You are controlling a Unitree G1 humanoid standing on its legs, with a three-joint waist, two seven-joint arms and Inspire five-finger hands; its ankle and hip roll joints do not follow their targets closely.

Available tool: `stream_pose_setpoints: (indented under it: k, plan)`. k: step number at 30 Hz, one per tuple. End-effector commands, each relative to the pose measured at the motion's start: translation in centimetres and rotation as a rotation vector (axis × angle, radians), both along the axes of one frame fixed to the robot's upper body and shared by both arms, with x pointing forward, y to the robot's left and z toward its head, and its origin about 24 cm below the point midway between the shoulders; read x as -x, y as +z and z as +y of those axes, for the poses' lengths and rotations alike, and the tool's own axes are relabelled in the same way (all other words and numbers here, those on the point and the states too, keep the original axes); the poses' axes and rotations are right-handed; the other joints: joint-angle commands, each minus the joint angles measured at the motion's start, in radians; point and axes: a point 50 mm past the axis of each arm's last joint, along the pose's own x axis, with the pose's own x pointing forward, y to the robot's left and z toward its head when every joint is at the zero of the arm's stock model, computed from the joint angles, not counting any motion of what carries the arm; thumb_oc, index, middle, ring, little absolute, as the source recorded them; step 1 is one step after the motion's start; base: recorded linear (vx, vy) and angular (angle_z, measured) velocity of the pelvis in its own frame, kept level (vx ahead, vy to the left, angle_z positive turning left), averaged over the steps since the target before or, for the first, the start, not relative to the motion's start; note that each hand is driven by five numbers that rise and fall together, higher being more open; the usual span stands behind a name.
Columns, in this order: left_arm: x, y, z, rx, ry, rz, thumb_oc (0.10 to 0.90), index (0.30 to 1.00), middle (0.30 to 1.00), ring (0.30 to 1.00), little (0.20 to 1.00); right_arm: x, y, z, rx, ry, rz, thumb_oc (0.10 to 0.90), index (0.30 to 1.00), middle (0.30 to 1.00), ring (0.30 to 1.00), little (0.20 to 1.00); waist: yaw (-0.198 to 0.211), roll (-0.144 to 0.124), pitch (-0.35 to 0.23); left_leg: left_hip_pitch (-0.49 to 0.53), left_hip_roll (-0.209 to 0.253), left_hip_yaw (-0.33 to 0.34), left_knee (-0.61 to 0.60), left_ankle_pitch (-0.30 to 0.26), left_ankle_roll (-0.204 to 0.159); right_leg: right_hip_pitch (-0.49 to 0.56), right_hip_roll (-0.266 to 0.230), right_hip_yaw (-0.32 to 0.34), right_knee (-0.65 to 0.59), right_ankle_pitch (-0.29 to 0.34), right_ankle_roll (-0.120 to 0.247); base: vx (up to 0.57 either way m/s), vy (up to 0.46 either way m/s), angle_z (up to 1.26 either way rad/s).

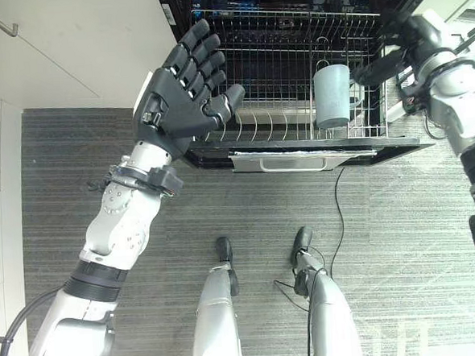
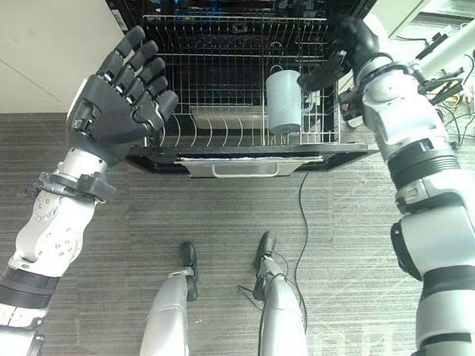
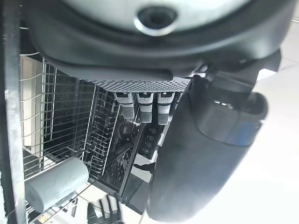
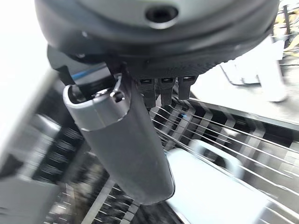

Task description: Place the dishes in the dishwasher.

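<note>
A grey-blue mug (image 1: pixel 332 95) stands in the right part of the pulled-out wire rack (image 1: pixel 247 64) of the open dishwasher. My right hand (image 2: pixel 358 45) hovers just right of the mug, open, its thumb stretched toward the mug without holding it; the right wrist view shows the mug (image 4: pixel 210 191) close beyond the thumb. My left hand (image 1: pixel 180 97) is raised in front of the rack's left side, open, with fingers spread and nothing in it. The left wrist view looks across the rack to the mug (image 3: pixel 56 184).
The rack's front rail and handle (image 1: pixel 293 162) jut out over the grey carpet (image 1: pixel 62 205). White cabinets (image 1: pixel 76 43) rise to the left of the dishwasher. White furniture legs (image 2: pixel 463 43) stand at the far right.
</note>
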Motion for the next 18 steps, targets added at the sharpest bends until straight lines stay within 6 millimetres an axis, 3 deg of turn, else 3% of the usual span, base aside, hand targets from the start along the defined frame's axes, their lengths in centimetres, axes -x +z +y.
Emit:
stream_pose_setpoints:
  k: [1,5,11,18]
  plan:
    - [3.7,6.1,-0.9,0.056,-0.096,-0.366,0.800,0.900,0.900,0.900,0.900,2.3,4.3,-0.5,0.012,0.039,-0.194,0.800,0.900,0.900,0.900,0.900,0.002,0.050,-0.055,0.077,0.000,-0.001,-0.104,-0.035,-0.022,0.050,-0.013,-0.013,0.093,-0.202,0.095,0.00,0.000,0.00]
    - [3.8,6.0,-0.7,0.061,-0.078,-0.374,0.800,0.900,0.900,0.900,0.900,2.5,3.1,-0.2,0.057,0.053,-0.190,0.800,0.900,0.900,0.900,0.900,-0.003,0.046,-0.065,0.092,0.005,0.006,-0.104,-0.040,-0.022,0.064,-0.010,-0.017,0.093,-0.210,0.090,0.00,0.000,0.00]
    - [4.3,5.6,-0.1,0.067,-0.028,-0.401,0.800,0.900,0.900,0.900,0.900,3.7,1.8,0.4,-0.057,0.136,-0.257,0.800,0.900,0.900,0.900,0.900,-0.021,0.040,-0.086,0.120,0.016,0.021,-0.104,-0.053,-0.026,0.095,-0.002,-0.019,0.093,-0.231,0.083,0.01,0.009,-0.01]
    - [6.2,2.0,0.5,0.074,0.057,-0.405,0.800,0.900,0.900,0.900,0.900,6.8,-5.6,2.8,-0.294,0.329,-0.283,0.800,0.900,0.900,0.900,0.900,-0.045,0.041,-0.149,0.175,0.018,0.039,-0.104,-0.078,-0.021,0.151,-0.005,-0.019,0.093,-0.255,0.079,0.06,0.071,-0.02]
